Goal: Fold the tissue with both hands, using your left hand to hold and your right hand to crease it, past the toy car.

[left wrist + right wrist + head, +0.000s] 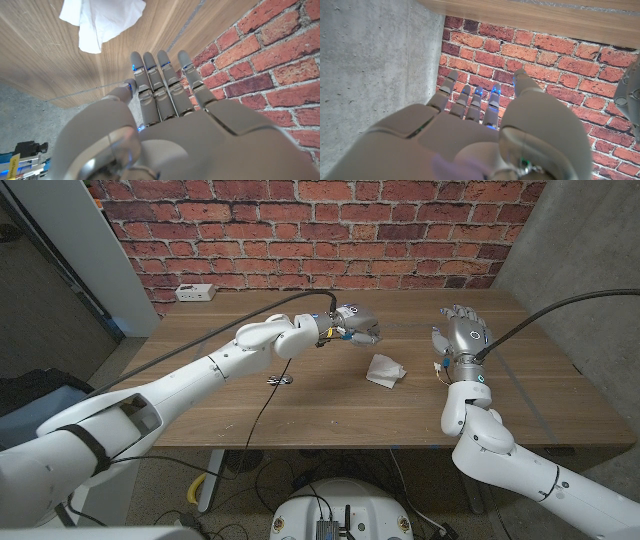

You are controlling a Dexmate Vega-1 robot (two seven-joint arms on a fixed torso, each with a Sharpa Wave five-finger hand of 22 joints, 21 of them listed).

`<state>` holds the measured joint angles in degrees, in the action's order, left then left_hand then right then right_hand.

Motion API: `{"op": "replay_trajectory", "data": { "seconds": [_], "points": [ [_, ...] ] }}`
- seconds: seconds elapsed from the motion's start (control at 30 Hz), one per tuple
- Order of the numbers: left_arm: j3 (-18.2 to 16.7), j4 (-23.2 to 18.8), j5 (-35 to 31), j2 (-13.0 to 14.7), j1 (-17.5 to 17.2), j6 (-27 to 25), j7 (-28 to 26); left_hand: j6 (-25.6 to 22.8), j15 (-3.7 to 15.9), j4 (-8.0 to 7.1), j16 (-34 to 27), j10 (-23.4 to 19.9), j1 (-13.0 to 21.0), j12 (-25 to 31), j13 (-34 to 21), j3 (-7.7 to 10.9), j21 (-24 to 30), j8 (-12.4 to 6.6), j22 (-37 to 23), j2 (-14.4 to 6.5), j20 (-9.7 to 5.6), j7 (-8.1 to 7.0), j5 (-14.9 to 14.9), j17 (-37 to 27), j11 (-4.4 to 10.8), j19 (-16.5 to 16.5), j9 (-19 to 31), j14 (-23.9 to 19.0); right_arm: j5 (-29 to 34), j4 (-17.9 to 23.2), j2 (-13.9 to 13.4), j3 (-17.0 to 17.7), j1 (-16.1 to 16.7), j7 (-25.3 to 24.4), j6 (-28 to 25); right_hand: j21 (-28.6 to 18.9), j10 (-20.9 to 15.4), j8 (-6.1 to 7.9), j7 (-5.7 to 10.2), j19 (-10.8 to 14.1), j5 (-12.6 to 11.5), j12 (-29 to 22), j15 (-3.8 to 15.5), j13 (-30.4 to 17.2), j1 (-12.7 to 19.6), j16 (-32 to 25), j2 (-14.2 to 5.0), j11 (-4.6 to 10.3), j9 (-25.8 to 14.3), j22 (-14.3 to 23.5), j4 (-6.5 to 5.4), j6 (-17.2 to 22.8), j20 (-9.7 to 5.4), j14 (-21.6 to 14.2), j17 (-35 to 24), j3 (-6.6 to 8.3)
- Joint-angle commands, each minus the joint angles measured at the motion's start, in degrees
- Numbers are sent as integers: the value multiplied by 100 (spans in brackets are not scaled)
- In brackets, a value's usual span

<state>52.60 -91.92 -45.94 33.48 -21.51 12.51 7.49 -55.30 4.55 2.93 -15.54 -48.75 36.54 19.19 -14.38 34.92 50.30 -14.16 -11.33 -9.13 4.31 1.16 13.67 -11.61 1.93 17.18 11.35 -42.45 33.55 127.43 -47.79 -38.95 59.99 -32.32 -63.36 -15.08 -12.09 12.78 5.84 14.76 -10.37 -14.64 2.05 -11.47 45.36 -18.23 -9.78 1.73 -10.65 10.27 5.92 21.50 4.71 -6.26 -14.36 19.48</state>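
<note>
Head view: the tissue (385, 369) lies crumpled on the counter (300, 410), between my two hands and nearer me than either. My left hand (355, 324) hovers just past it on the left side, fingers straight, holding nothing; the yellow and blue showing are fittings at its wrist. My right hand (462, 335) is held level to the tissue's right, well apart from it, fingers spread, holding nothing. A white box (195, 293) sits at the counter's far left edge by the brick wall (320, 230).

Left wrist view: my left hand (160, 115) shows fingers (157, 82) straight and side by side; the tissue (100, 22) lies beyond the fingertips, not touched, partly cut off by the frame.

Right wrist view: my right hand (470, 135) points at the brick wall (560, 65), fingers apart, empty. The palm side is hidden.
</note>
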Motion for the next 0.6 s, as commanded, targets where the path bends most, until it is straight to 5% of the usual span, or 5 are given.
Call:
{"op": "replay_trajectory", "data": {
  "seconds": [0.03, 0.6],
  "points": [
    [19, 246, 406, -195, 140, 121, 726, 108, -19, 38, 159, 69, -170, -116, 44, 82, -118, 97, -7, 29, 109, 31, 53, 58, -12, -402, 1, 221, 46, 15, 40, 85, 95, 35, 70, -4, -74, -14, -8, 34, 2, -23, 85, -17, -56, -10, 22, -12, -21, 23, 0, 67, 13, -42, -18, 57],
    [403, 783, 736, -493, 573, 364, 1710, 971, -364, -108, 553, 845, -995, -684, 236, 54, -554, 416, 54, 14, 390, 89, -141, 80, -174, -1446, -43, 1661, 23, 36, 63, 228, 224, 34, 112, 14, -93, -35, -7, 27, 3, -6, 84, -17, -70, -7, 20, -6, -21, 24, 10, 78, 10, -56, -17, 75]
  ]
}}
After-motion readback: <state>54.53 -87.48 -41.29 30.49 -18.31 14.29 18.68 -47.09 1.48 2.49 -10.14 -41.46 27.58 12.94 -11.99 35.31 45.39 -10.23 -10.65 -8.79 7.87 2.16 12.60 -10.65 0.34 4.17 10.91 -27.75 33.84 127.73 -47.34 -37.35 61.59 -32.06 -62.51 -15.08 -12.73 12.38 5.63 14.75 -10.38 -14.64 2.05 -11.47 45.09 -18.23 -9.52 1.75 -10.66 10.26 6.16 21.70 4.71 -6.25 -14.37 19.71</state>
